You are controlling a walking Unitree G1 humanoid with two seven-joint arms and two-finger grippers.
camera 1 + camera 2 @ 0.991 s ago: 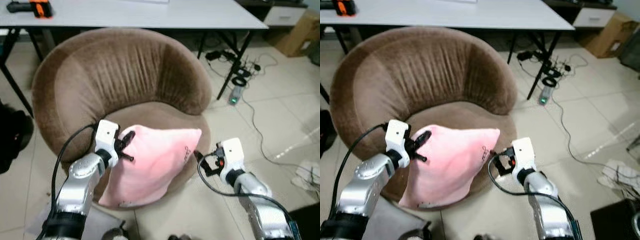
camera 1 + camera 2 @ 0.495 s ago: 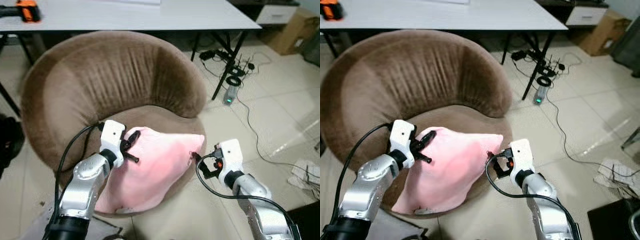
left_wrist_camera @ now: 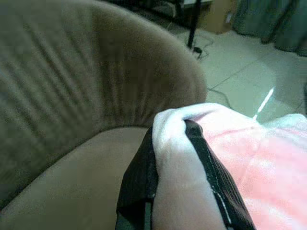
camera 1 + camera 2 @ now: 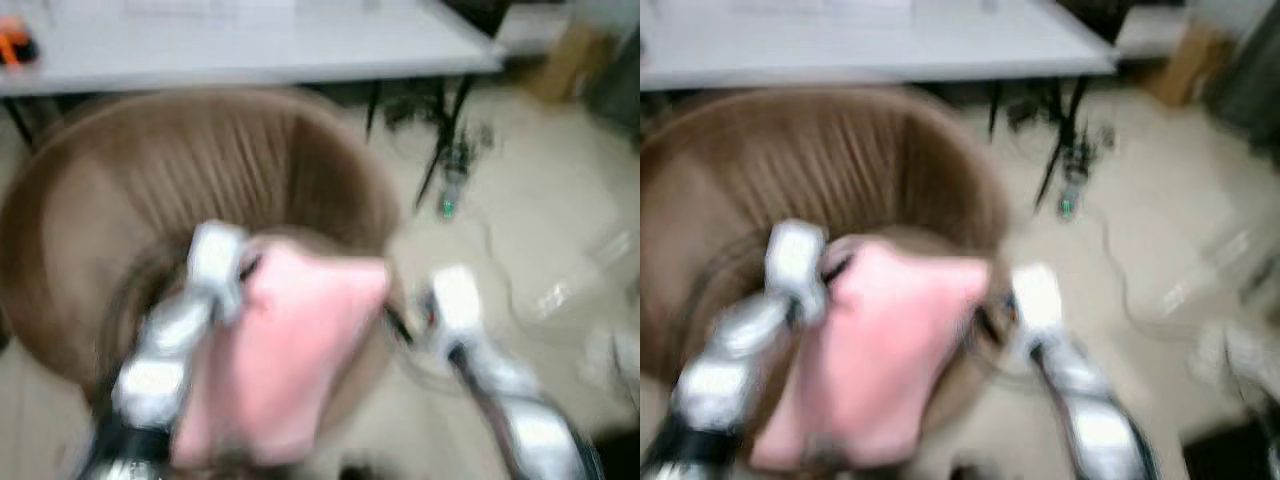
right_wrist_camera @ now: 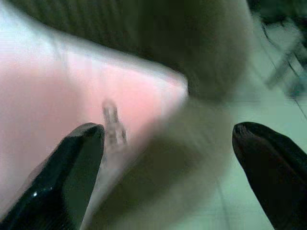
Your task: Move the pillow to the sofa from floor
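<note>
The eye views are blurred by motion. A pink pillow point(image 4: 285, 350) hangs over the front of the round brown sofa chair point(image 4: 180, 170), with its top part above the seat. My left gripper point(image 4: 243, 268) is shut on the pillow's upper left corner; in the left wrist view its black fingers point(image 3: 211, 172) pinch a fold of the pillow point(image 3: 175, 132) above the sofa seat point(image 3: 72, 177). My right gripper point(image 4: 397, 322) is beside the pillow's right corner. In the right wrist view it point(image 5: 168, 143) stands open, with the pillow's corner point(image 5: 57, 96) next to one fingertip point(image 5: 79, 155).
A white table point(image 4: 250, 40) stands behind the sofa, its dark legs point(image 4: 435, 150) to the right. Cables and a power strip point(image 4: 452, 175) lie on the tiled floor at the right. A cardboard box point(image 4: 565, 60) is at the far right.
The head camera has shifted and the eye views are now blurred. The pillow's top sits a little higher over the seat, with the left gripper still holding it.
</note>
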